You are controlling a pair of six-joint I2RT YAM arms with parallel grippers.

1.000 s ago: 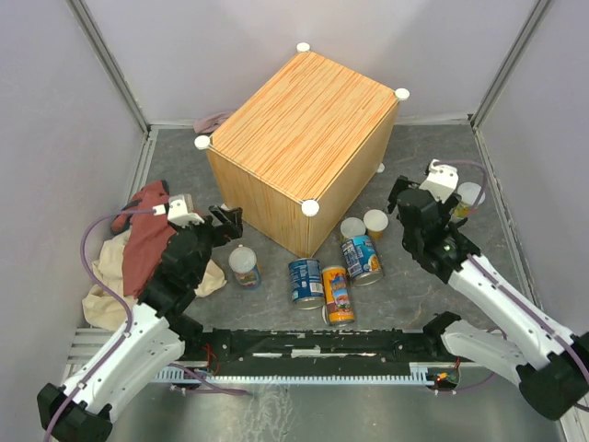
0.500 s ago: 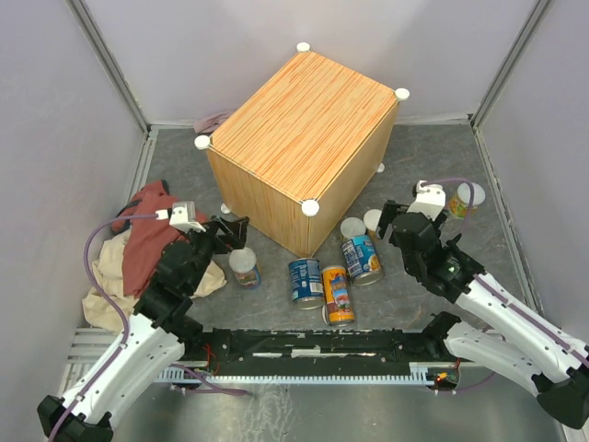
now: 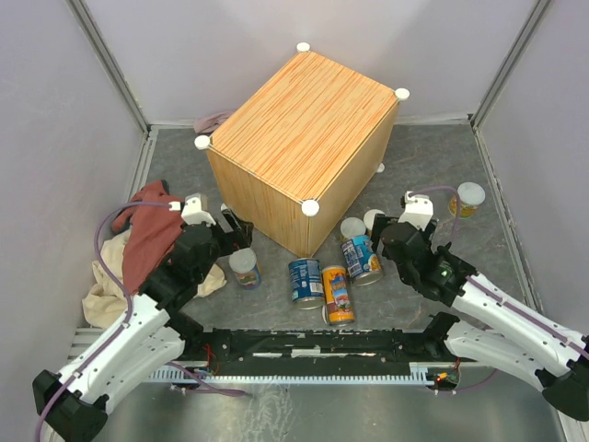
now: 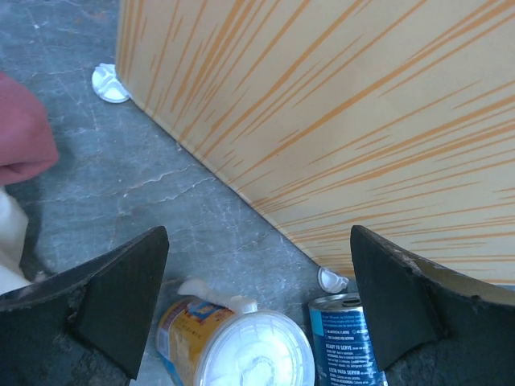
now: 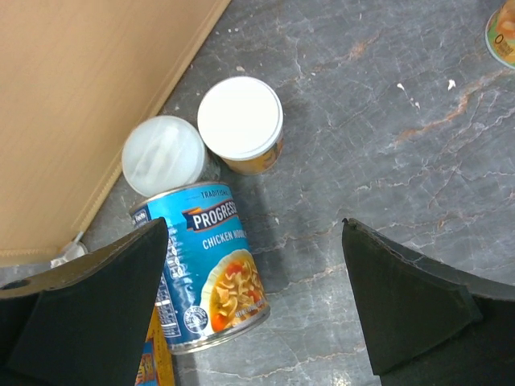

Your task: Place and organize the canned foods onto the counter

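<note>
The counter [image 3: 304, 138] is a large wood-grain box at the back middle; its wall also fills the left wrist view [image 4: 338, 104]. Several cans stand or lie on the floor in front of it. A short pale-lidded can [image 3: 243, 267] stands just below my open, empty left gripper [image 3: 235, 235] and shows between its fingers [image 4: 249, 354]. A blue can [image 3: 305, 279] lies on its side beside it [image 4: 346, 342]. A blue soup can [image 3: 362, 259] lies on its side beside an orange can [image 3: 337, 295]. My right gripper [image 3: 385, 244] is open above the blue soup can [image 5: 205, 265] and two pale-lidded cans [image 5: 240, 121].
Red and beige cloths [image 3: 138, 249] are heaped at the left beside my left arm. Another pale-lidded can [image 3: 469, 198] stands alone at the far right. Grey walls enclose the floor on three sides. A black rail [image 3: 313, 345] runs along the near edge.
My right gripper has swung left from near the far-right can to over the can cluster. My left gripper has edged forward and down over the pale-lidded can. No can has moved.
</note>
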